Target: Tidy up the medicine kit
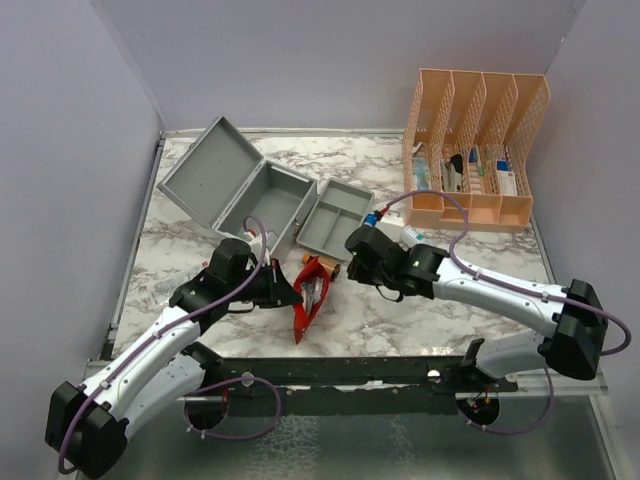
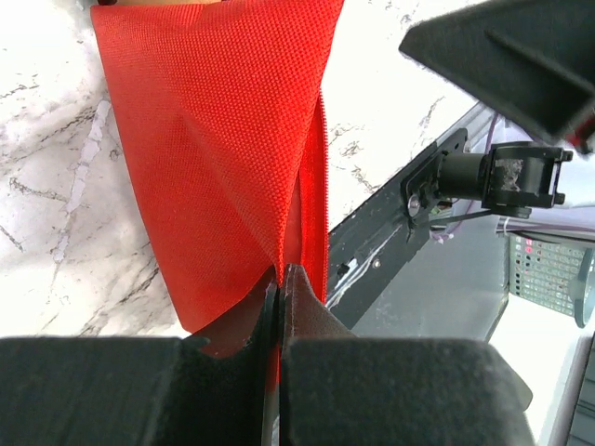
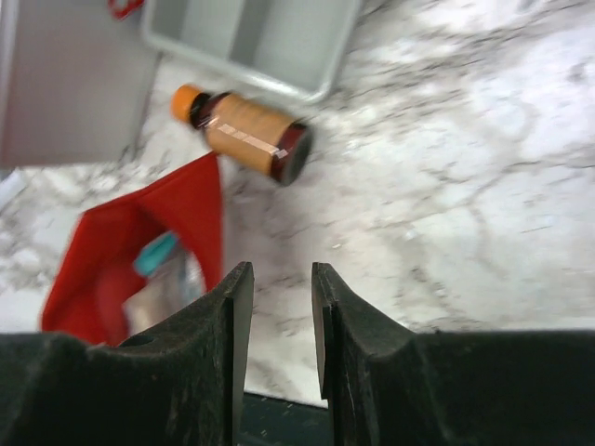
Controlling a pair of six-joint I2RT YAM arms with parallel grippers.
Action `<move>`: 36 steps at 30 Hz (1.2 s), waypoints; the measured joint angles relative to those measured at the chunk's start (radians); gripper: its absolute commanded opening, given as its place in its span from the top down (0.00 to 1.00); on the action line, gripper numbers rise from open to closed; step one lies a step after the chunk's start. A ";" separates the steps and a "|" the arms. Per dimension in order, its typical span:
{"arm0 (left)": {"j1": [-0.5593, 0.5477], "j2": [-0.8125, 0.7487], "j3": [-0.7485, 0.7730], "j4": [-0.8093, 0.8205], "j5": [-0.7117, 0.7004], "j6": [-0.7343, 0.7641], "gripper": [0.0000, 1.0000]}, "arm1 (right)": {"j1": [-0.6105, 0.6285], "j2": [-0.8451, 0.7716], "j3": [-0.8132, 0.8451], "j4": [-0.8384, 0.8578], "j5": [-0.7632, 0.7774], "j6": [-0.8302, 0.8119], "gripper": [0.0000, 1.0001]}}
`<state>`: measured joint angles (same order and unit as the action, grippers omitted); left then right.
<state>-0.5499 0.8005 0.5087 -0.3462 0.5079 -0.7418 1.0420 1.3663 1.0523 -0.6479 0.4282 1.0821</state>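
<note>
Left gripper (image 2: 279, 283) is clamped tight on an edge of the red pouch (image 2: 214, 139), which stands up from the marble table (image 2: 56, 186). Right gripper (image 3: 281, 279) hovers by the pouch's mouth, jaws parted around nothing. Beyond lies an amber bottle (image 3: 246, 137), seemingly touching the grey divided tray (image 1: 335, 215). Farther back, left of that tray, the medicine kit (image 1: 240, 190) stands open, apart from both grippers.

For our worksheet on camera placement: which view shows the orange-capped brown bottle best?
Right wrist: the bottle lies on its side, whole, beside the grey tray. Top external shows the bottle too, but small, near the red pouch; left wrist does not show it.
</note>
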 measured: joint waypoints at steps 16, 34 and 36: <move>0.000 0.015 -0.003 0.107 0.143 -0.046 1.00 | -0.419 0.034 -0.125 0.061 0.022 -0.192 0.74; 0.000 0.126 -0.013 0.143 0.158 -0.009 1.00 | -0.521 0.483 0.251 0.138 0.045 -0.319 0.83; 0.000 0.129 -0.013 0.143 0.158 -0.003 1.00 | -0.539 0.500 0.256 0.136 0.045 -0.316 0.82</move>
<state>-0.5499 0.9295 0.4953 -0.2035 0.6662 -0.7444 0.5026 1.8668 1.3087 -0.5117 0.4732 0.7662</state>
